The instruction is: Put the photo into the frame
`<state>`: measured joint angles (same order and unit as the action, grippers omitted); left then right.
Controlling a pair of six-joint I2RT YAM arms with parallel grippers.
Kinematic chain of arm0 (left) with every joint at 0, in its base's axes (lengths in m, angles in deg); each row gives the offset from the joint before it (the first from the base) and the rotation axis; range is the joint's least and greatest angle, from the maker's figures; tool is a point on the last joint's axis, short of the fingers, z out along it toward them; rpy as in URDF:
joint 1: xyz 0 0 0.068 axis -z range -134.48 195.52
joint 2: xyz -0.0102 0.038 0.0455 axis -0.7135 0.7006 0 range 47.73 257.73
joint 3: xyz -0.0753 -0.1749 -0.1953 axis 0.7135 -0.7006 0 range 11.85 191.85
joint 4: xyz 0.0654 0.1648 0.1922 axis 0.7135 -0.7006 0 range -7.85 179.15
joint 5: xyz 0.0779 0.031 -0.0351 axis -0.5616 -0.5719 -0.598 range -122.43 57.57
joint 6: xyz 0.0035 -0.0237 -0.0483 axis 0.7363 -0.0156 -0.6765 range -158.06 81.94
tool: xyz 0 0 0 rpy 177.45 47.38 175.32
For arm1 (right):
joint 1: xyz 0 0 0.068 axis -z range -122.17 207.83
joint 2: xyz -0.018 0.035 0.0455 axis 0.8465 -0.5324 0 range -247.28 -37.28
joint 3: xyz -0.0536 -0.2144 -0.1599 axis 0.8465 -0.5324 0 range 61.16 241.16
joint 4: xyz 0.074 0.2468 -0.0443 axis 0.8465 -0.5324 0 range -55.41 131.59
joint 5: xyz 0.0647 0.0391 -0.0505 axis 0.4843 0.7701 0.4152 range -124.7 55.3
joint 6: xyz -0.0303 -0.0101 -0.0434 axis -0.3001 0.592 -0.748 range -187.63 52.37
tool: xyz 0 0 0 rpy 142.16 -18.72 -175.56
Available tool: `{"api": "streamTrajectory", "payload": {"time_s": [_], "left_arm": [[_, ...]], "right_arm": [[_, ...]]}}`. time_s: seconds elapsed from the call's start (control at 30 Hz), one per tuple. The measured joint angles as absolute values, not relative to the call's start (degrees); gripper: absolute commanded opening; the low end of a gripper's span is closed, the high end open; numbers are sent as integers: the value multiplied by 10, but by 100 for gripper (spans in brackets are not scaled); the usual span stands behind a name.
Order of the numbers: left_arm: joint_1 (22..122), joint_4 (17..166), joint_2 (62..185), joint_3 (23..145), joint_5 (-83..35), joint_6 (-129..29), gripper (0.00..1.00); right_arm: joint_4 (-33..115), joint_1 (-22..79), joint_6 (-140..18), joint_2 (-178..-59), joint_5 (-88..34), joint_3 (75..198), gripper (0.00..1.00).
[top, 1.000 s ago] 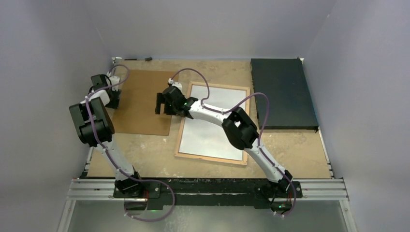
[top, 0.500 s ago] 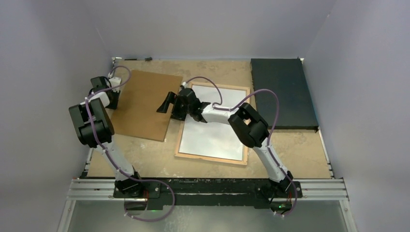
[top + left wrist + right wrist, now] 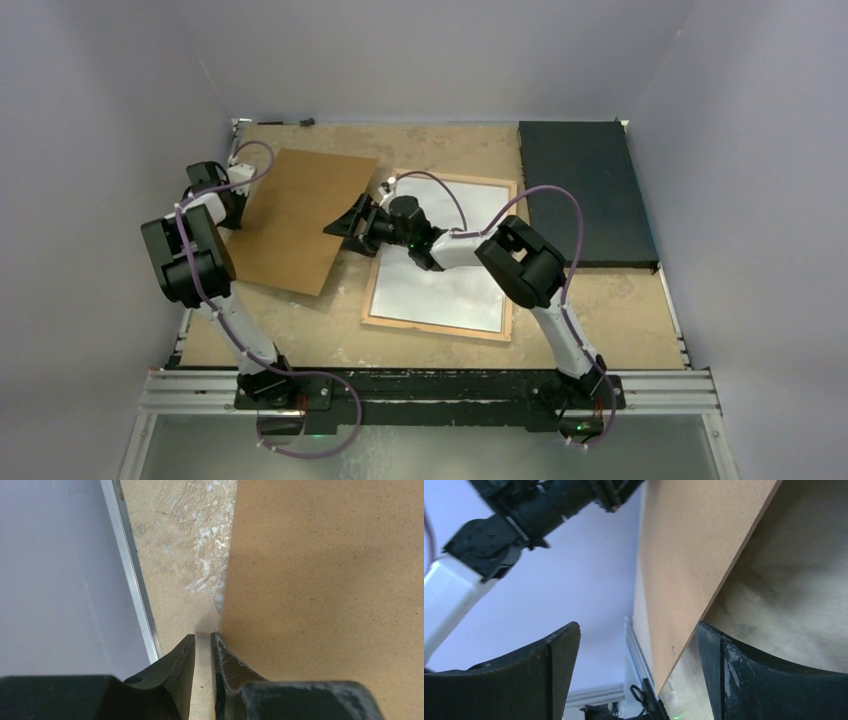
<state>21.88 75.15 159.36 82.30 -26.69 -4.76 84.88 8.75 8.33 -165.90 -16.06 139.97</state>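
Centring raised backing board (image 3: 300, 215) edge inside spread-open right gripper (image 3: 636, 630) before clamping; left gripper (image 3: 202, 639) nearly clenched, hold unclear

Soft, even light; pale glare on the frame (image 3: 440, 290), wrist views perhaps slightly blurred.

I see the frame (image 3: 440, 295) lying flat at centre, light wood edge up, pale grey inside, slightly skewed.
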Motion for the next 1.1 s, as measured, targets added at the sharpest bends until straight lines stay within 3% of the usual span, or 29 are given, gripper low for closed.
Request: {"api": "streamTrajectory", "payload": {"time_s": [0.27,0.93,1.1], "left_arm": [[213,746,1586,812,-266,-23,11],[203,702,1565,795,-262,8,0],[209,663,1553,793,-211,6,0]], "right_arm": [[958,88,99,-1657,-156,1397,80],[866,92,68,-1656,-211,1440,57],[980,83,103,-1689,-210,1439,62]]}}
